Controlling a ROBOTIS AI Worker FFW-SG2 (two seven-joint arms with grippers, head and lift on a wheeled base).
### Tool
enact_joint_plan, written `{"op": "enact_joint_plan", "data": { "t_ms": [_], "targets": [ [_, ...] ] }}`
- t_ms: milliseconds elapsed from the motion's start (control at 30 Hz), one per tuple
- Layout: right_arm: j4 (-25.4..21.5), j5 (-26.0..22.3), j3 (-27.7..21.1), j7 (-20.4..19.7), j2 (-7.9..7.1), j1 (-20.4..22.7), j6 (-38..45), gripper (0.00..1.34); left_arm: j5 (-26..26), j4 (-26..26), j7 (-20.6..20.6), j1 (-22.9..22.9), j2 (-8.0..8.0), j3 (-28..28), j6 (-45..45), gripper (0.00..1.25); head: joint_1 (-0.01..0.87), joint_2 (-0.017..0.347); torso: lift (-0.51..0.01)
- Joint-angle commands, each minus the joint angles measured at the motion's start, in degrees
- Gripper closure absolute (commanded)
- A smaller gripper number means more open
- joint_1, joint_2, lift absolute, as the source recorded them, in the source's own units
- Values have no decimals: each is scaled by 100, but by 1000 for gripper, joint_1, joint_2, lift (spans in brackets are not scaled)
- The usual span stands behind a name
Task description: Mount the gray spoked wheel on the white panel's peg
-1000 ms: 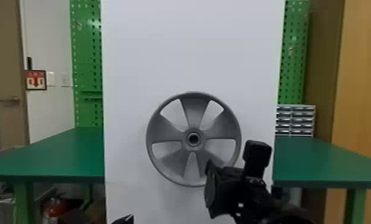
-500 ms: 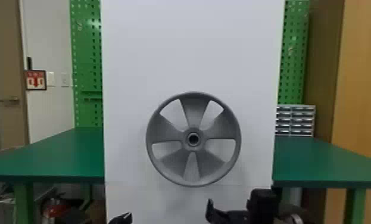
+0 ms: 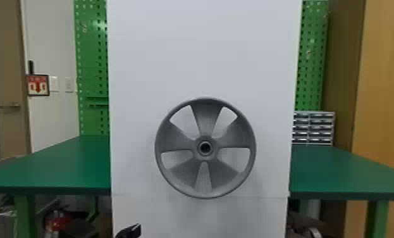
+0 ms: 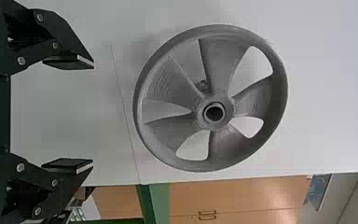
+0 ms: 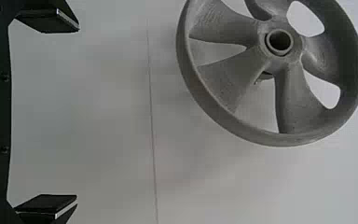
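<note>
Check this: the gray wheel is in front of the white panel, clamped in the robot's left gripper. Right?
Not quite: the left wrist view shows the left gripper open and apart from the gray wheel. The wheel is indeed in front of the white panel.

Black angular links (image 4: pixel 60 31), round silver screws (image 4: pixel 21 60)

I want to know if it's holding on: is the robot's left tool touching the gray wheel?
Apart. The left wrist view shows white panel between the left tool and the wheel.
</note>
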Motion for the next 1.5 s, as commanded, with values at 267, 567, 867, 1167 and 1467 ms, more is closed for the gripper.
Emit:
{"op": "enact_joint_plan", "data": {
  "t_ms": [267, 567, 867, 1167, 1467],
  "targets": [
    [606, 346, -419, 424, 325, 879, -1278, -2, -21, 0, 0, 6, -42, -2, -26, 498, 123, -8, -401],
    [1116, 416, -446, 433, 343, 1178, -1946, -2, -47, 9, 0, 23, -78, 7, -44, 498, 123, -8, -401],
    [1573, 460, -454, 424, 395, 1178, -2377, -2, -65, 9, 0, 32, -113, 7, -105, 498, 123, -8, -401],
    [1678, 478, -428, 424, 404, 1143, -2421, -2, -91, 9, 0, 41, -174, 16, -149, 498, 123, -8, -401],
    [1722, 495, -402, 424, 413, 1134, -2429, -2, -91, 9, 0, 41, -174, 24, -158, 498, 123, -8, -401]
  ]
}}
